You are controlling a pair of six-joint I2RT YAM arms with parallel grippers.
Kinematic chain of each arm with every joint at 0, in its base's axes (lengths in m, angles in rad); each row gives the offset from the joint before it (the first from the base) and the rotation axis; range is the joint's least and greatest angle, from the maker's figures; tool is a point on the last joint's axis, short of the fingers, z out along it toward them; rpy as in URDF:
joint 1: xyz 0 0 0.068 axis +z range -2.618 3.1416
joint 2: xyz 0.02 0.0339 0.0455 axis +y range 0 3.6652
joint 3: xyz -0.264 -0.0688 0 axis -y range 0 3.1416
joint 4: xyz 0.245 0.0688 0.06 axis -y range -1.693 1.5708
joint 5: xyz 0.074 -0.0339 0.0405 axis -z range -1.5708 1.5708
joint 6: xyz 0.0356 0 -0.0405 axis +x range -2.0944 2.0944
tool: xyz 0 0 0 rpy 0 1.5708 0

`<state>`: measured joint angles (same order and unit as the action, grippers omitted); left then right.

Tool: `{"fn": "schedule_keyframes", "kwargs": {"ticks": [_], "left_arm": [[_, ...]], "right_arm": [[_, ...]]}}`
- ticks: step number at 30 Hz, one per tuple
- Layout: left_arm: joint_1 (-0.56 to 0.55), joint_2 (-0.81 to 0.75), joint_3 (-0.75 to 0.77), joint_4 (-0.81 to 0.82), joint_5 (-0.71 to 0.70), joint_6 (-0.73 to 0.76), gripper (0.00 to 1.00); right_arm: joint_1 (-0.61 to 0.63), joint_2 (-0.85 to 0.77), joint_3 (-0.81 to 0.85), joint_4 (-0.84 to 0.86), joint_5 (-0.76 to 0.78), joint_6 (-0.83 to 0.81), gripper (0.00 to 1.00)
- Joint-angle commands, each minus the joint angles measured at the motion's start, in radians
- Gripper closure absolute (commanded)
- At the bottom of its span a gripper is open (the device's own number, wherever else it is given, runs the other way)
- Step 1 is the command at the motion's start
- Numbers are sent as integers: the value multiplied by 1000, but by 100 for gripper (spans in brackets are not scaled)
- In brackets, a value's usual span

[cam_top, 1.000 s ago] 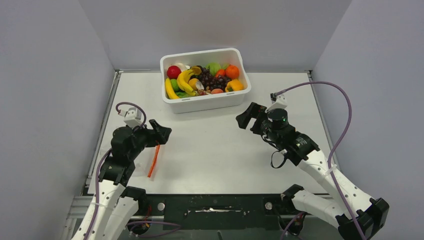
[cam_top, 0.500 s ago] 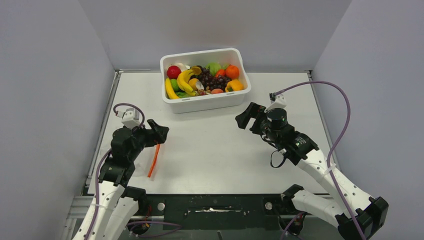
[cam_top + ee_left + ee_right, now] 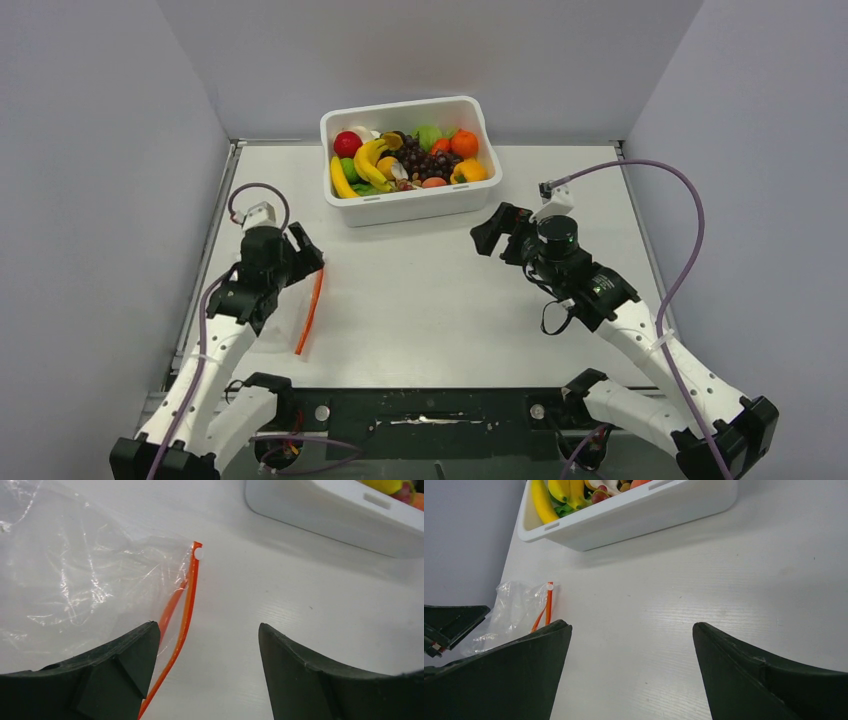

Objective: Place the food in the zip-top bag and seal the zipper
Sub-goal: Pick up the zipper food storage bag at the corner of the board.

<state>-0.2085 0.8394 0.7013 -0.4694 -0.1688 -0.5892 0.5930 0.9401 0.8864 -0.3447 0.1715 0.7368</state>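
A white worktop, boxed in by plain grey walls, carries a white tub at its far edge, heaped with toy food: bananas, grapes, a pepper. The clear zip-top bag lies flat, well to the near-left of the tub, the two strands of its orange zipper slightly apart. The left tool hangs over the zipper, jaws spread wide and empty. The right tool, near-right of the tub, gapes wider still, gripping nothing.
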Motion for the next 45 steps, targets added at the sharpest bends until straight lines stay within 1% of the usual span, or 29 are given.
{"fn": "schedule_keyframes", "kwargs": {"ticks": [1, 4, 6, 10, 13, 16, 22, 27, 37, 39, 40, 41, 42, 45], "left_arm": [[4, 130, 125, -144, -124, -47, 28], [4, 242, 192, -206, -82, 17, 29], [-4, 320, 228, -241, -79, 34, 33], [-49, 444, 257, -246, -130, 42, 34], [-98, 519, 270, -241, -139, 42, 38], [-150, 578, 284, -261, -204, 34, 40], [-189, 644, 296, -295, -310, 33, 45], [-217, 678, 314, -319, -428, 19, 48], [-246, 775, 305, -293, -449, 36, 49], [-255, 797, 308, -293, -453, 38, 54], [-260, 806, 312, -295, -450, 41, 59], [-267, 817, 320, -301, -441, 44, 68], [-276, 827, 329, -310, -432, 48, 75], [-312, 844, 353, -342, -422, 45, 90]], "right_arm": [[5, -47, 39, 58, -1, -32, 2], [4, -75, 40, 41, -4, -47, 2], [3, -99, 29, 41, -1, -64, 2], [-4, -138, 4, 61, 5, -99, 2], [-8, -145, 18, 41, 3, -113, 2], [-8, -150, 32, 13, 12, -114, 2], [-9, -192, -3, 16, 26, -103, 2], [-10, -213, -16, 14, 37, -100, 2], [-10, -214, -6, -9, 43, -89, 2], [-10, -214, -10, -10, 45, -86, 2], [-10, -214, -11, -11, 46, -84, 2], [-10, -215, -14, -10, 46, -81, 2], [-10, -216, -18, -9, 48, -77, 2], [-10, -215, -35, 1, 49, -73, 2]]}}
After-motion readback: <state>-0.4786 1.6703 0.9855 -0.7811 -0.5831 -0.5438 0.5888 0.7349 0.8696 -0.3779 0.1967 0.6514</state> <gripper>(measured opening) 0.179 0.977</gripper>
